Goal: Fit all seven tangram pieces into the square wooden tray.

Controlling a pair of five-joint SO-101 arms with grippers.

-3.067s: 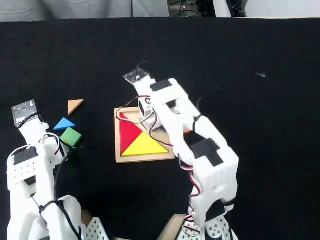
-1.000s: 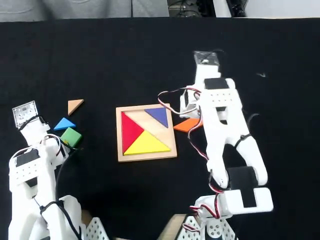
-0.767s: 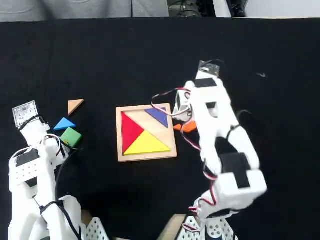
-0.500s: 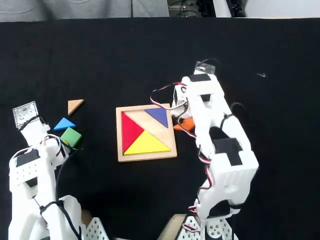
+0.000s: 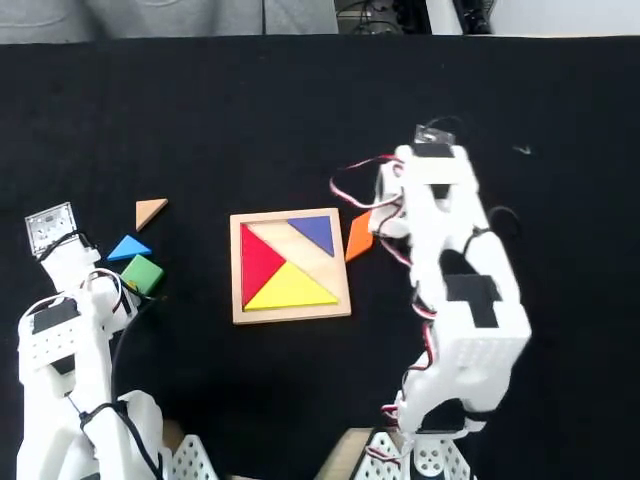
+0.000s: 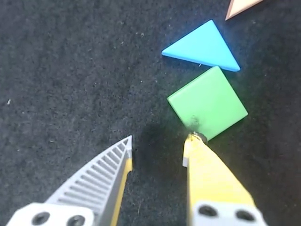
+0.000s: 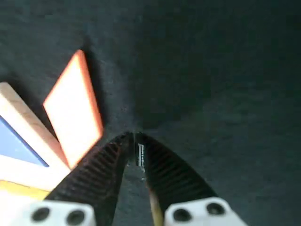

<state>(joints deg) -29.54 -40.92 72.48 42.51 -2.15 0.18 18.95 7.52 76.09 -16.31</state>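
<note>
On the far left of the black surface (image 5: 200,120) stands the left arm (image 5: 60,340). Its jaws are partly open, with just the black surface between them. The tip of one jaw is right at the edge of the green square (image 6: 207,103). The light blue triangle (image 6: 202,44) lies just beside the green square, on the side away from the arm. The small tan triangle (image 5: 150,211) lies a bit farther back, near the other two but apart from them. In the middle sits the square wooden tray (image 5: 290,317). Three pieces lie flat inside it. The red triangle (image 5: 258,262) is on the left side, the yellow triangle (image 5: 290,292) is along the front, and the dark blue triangle (image 5: 313,232) is in the back right corner. Some bare wood shows on the tray's right side. The orange piece (image 5: 359,236) lies on the surface, outside the tray. It is slanted, and one corner touches the tray's right edge. To the right is the right arm (image 5: 460,290), bent down over the surface. Its jaws are pressed together and pinch nothing. Their tips sit low over the surface, just beside the orange piece.
</note>
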